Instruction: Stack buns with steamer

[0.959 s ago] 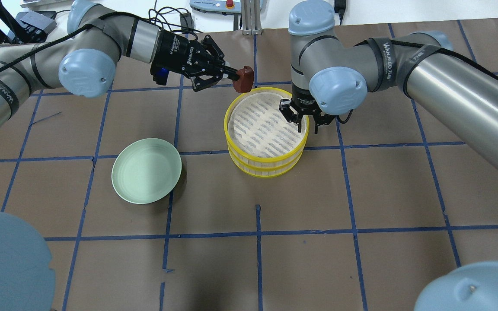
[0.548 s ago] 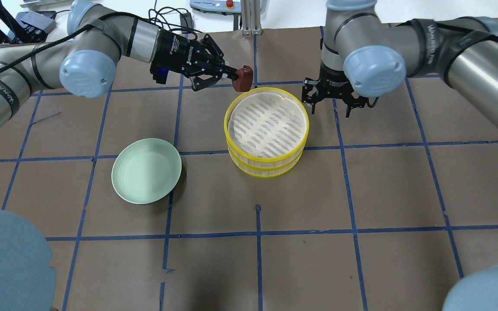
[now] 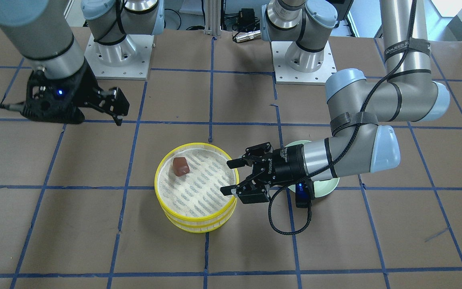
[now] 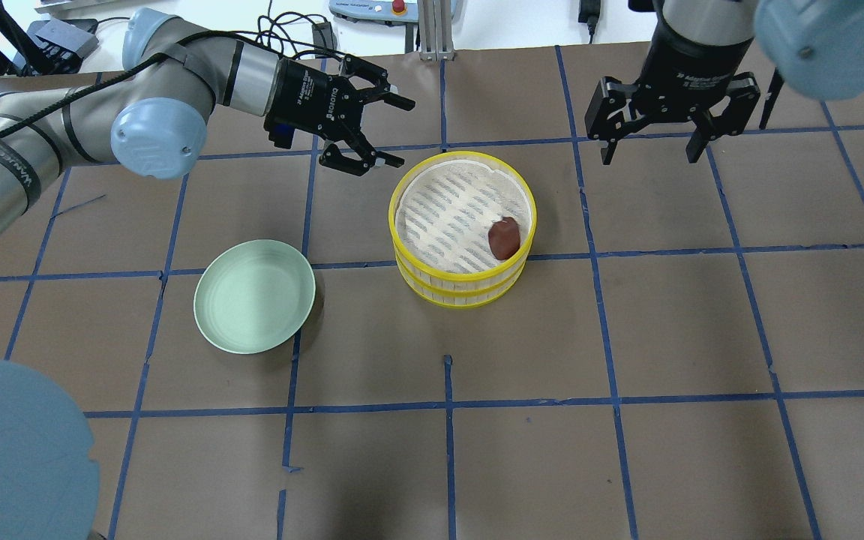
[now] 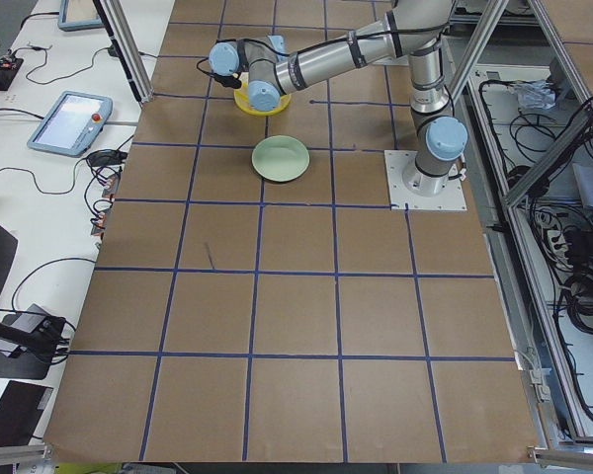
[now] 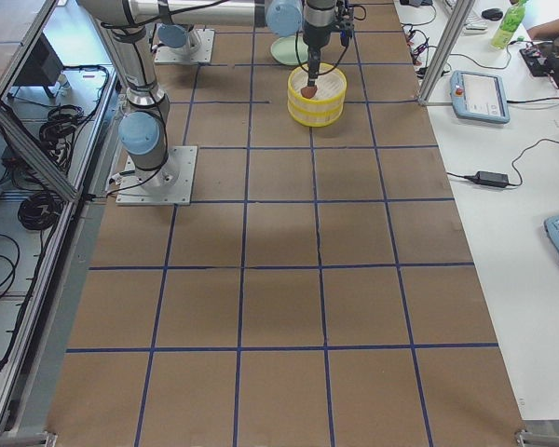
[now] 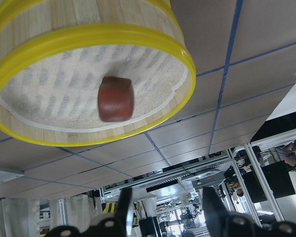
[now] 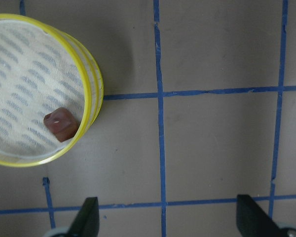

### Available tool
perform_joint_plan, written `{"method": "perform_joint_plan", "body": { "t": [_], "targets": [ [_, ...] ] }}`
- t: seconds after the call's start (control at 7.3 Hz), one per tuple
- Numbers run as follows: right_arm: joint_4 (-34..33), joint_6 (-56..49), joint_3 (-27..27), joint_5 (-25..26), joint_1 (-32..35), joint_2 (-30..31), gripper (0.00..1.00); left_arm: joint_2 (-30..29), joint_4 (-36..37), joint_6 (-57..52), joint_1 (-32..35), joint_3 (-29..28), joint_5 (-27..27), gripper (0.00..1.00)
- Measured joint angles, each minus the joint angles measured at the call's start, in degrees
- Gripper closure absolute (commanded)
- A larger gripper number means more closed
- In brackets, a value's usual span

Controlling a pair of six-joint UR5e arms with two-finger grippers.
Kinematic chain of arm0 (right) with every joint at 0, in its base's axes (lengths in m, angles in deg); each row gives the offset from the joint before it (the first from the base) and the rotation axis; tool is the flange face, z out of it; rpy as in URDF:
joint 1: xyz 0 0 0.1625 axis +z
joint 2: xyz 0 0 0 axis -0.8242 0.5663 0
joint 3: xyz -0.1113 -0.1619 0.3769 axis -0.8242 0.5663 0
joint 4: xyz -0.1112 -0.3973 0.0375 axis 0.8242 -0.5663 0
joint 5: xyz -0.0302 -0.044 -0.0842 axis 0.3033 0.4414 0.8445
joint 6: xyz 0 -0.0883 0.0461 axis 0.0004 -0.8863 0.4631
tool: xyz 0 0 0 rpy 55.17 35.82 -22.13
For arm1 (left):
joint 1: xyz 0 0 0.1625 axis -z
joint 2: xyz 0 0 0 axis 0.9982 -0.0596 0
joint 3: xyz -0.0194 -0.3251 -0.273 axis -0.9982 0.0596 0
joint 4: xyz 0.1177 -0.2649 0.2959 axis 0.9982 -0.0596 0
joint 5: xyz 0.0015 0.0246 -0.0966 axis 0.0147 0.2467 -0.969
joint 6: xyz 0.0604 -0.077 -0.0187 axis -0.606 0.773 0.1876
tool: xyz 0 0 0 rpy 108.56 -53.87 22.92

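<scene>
The reddish-brown bun (image 4: 505,238) lies inside the top tier of the yellow-rimmed steamer (image 4: 402,247), close to its right wall. It also shows in the front view (image 3: 181,165), the left wrist view (image 7: 116,98) and the right wrist view (image 8: 61,124). My left gripper (image 4: 400,131) is open and empty, just off the steamer's far left rim (image 3: 197,216). My right gripper (image 4: 651,154) is open and empty, raised behind and to the right of the steamer. The white bun is out of view.
An empty pale green plate (image 4: 254,296) sits to the left of the steamer; in the front view my left arm partly covers the plate (image 3: 331,184). The steamer is two stacked tiers. The brown table has blue tape lines.
My left gripper opened and let go of the reddish-brown bun, which now lies in the steamer. My right gripper moved from the steamer's right rim up and away to the back right.
</scene>
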Motion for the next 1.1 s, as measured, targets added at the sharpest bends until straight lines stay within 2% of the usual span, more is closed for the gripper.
{"method": "perform_joint_plan", "body": {
  "t": [0.14,0.27,0.55,0.82,0.96,1.1],
  "targets": [
    [2.99,-0.6,1.47,0.07,0.32,0.86,0.01,0.26,0.26,-2.57,0.03,0.0,3.62,0.0],
    [4.12,-1.02,1.6,0.07,0.48,1.11,0.01,0.89,0.28,-7.68,0.03,0.08,9.88,0.0],
    [4.3,-3.07,0.59,-0.17,0.3,1.12,0.01,2.3,-1.66,-24.63,-0.13,0.05,25.38,0.0],
    [3.66,-3.93,0.21,-0.16,0.03,1.22,0.01,3.29,-6.88,-45.89,-0.19,-0.95,44.89,0.0],
    [3.5,-3.79,0.16,-0.16,0.14,1.43,0.0,3.92,-7.87,-52.52,-0.2,-1.32,51.9,0.0],
    [3.39,-3.67,0.09,-0.17,0.17,1.68,0.01,5.32,-8.36,-55.61,-0.05,-1.8,55.16,0.0]
  ]
}}
